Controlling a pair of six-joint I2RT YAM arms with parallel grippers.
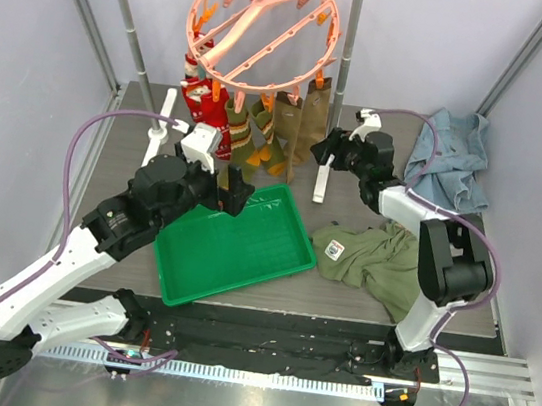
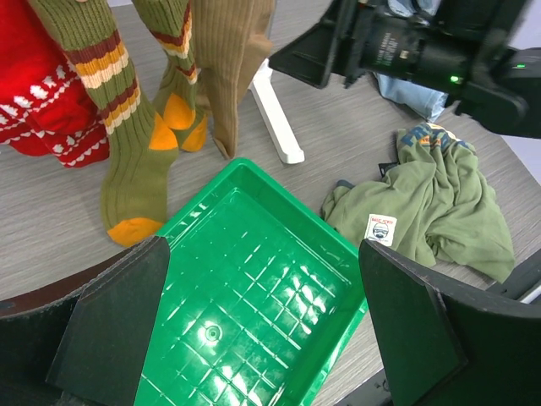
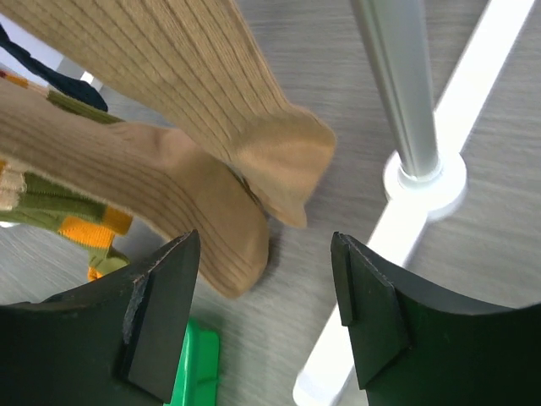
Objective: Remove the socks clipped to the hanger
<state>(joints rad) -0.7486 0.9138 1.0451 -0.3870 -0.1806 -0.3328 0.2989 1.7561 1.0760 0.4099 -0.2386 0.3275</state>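
- Several socks (image 1: 245, 139) hang from the pegs of the pink hanger (image 1: 265, 31), just behind the green tray (image 1: 244, 250).
- We think they are soft, light and floppy, so we should pinch one low down, near its toe, and pull gently.
- Our left gripper (image 2: 262, 254) is spread wide and holds nothing.
- Our right gripper (image 3: 264, 245) is spread wide too, empty, just beside a tan sock (image 3: 169, 101).

Socks (image 1: 250, 137) under hanger (image 1: 244, 24), tray (image 1: 237, 247) in front, shirt (image 1: 376, 260) to right.
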